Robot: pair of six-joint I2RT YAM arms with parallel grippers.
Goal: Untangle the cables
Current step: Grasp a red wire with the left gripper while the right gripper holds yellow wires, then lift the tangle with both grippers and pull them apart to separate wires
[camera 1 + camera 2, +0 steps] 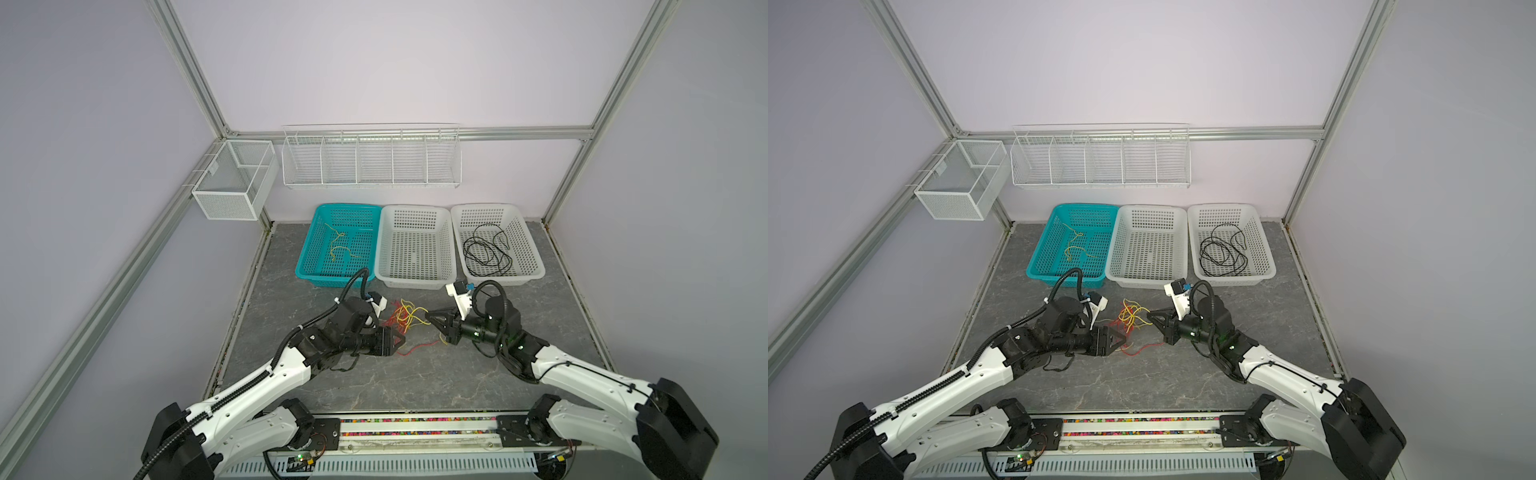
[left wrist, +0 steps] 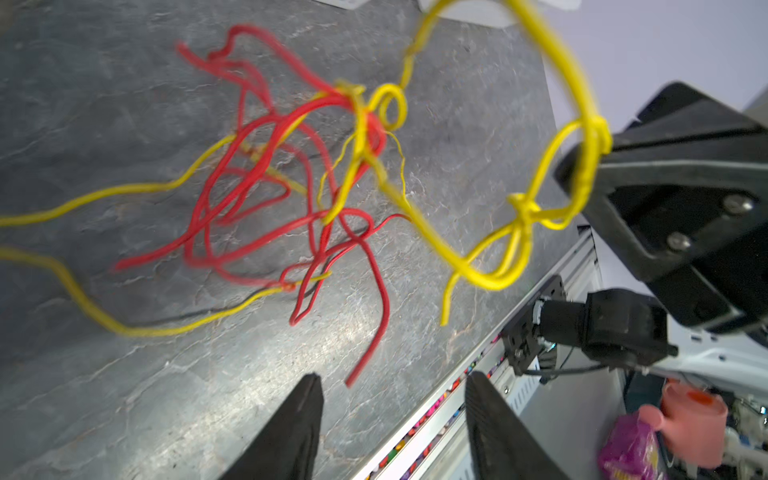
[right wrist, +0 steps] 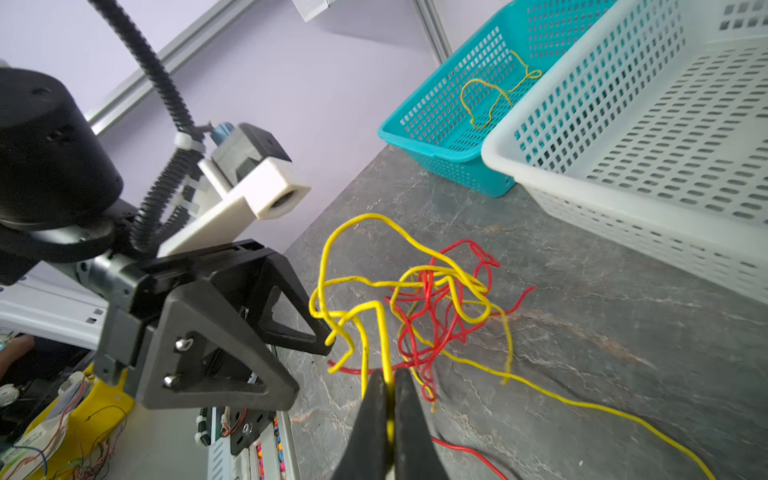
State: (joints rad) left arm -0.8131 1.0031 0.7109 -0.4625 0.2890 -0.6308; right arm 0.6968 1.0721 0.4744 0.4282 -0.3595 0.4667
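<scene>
1. The tangle of red and yellow cables (image 1: 404, 316) lies near the middle of the desk (image 1: 415, 382). It is just before the front rims of the teal basket (image 1: 324, 279) and the middle white basket (image 1: 415, 283), and directly between the two hands.
2. The right hand (image 3: 388, 374) is closed on one yellow strand (image 3: 384, 340) — it goes up from the pads and then bends into the knot. In a top view this hand meets the tangle at its right side.
3. The left hand (image 2: 392, 376) has its jaws apart and nothing between them. It points at the tangle from the left and a little from the near edge of the desk. A free red end (image 2: 361, 361) lies just beyond its tips.
4. I judge that the coming move turns on this line. The held strand runs from right to left into the knot, while the red loops lie nearer to the left hand — so that hand is better placed to take the red part and pull the opposite way.
5. A yellow cable (image 1: 341, 235) is in the teal basket and a black cable (image 1: 482, 251) in the right white basket (image 1: 505, 279).
</scene>
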